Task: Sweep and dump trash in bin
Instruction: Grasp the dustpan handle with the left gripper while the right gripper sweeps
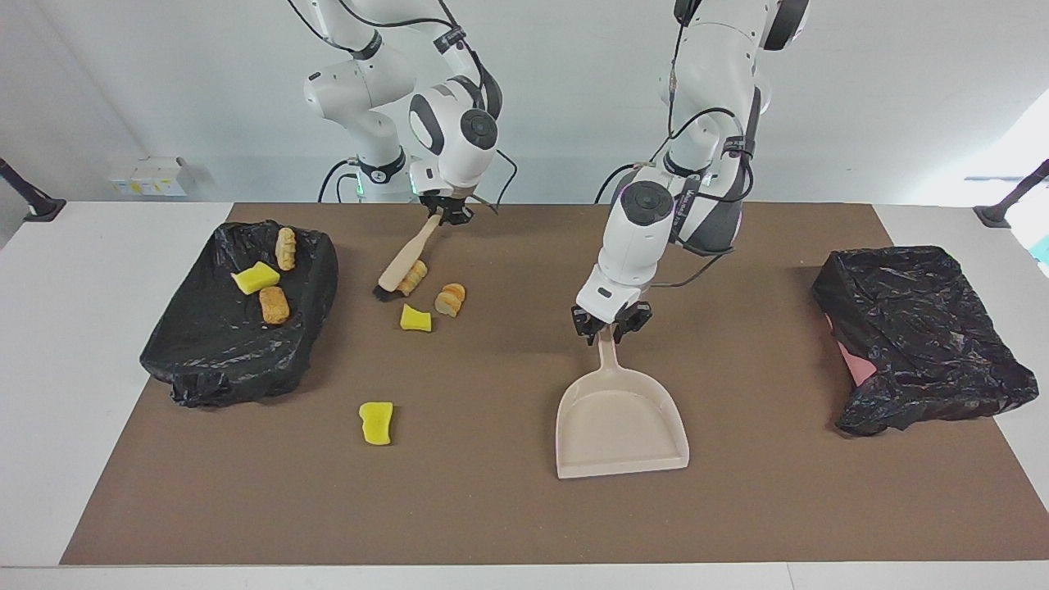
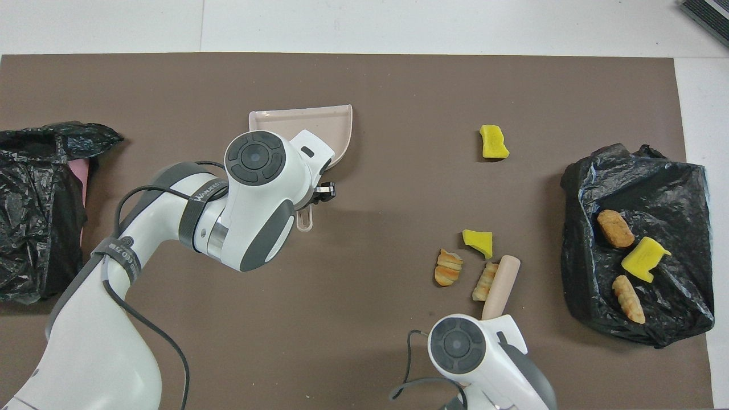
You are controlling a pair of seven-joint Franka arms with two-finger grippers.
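My right gripper (image 1: 447, 215) is shut on the handle of the beige brush (image 1: 407, 256). The bristles rest on the mat against a pastry lump (image 1: 412, 279). Another pastry lump (image 1: 450, 299) and a yellow sponge piece (image 1: 415, 318) lie close by, and a second sponge piece (image 1: 377, 423) lies farther from the robots. My left gripper (image 1: 610, 324) is closing on the handle of the beige dustpan (image 1: 620, 422), which lies empty on the mat. The black-lined bin (image 1: 205, 369) at the right arm's end holds two pastry lumps (image 1: 285, 247) (image 1: 274, 304) and a sponge piece (image 1: 256, 278).
A second black-bagged bin (image 1: 918, 336), with pink showing at its side, stands at the left arm's end of the table. The brown mat (image 1: 492, 508) covers the middle of the white table.
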